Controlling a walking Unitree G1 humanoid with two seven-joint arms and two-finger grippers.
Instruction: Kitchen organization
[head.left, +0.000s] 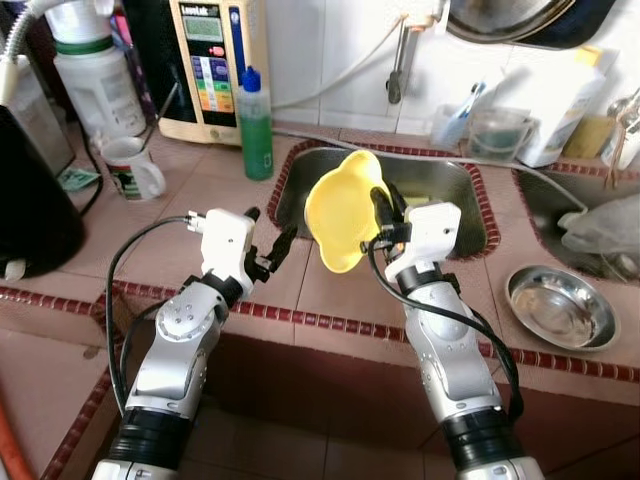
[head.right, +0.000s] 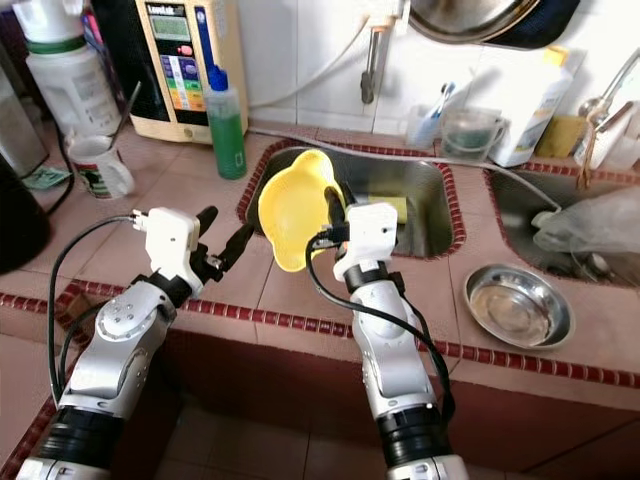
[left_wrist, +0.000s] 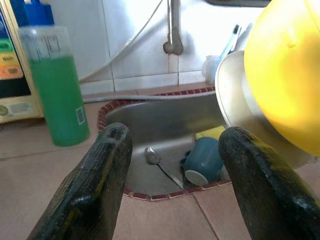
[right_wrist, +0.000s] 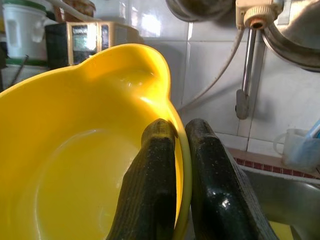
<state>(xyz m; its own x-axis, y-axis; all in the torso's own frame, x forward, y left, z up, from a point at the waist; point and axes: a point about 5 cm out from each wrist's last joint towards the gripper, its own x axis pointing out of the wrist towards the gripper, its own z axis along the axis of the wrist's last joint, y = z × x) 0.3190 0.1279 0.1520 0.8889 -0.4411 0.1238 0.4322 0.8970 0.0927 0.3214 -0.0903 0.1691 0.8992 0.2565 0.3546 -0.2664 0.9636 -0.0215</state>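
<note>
Right pincer (head.left: 385, 205) pinching yellow bowl (head.left: 343, 210) rim above sink (head.left: 470, 215) edge; left pincer (head.left: 272, 238) spread.

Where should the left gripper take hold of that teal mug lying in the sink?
The teal mug lies on its side on the sink floor, its base facing the counter edge, beside a spoon. Probably best to come from above and pinch the rim wall, one finger inside. The left gripper is open above the counter; the right gripper holds the yellow bowl.
</note>
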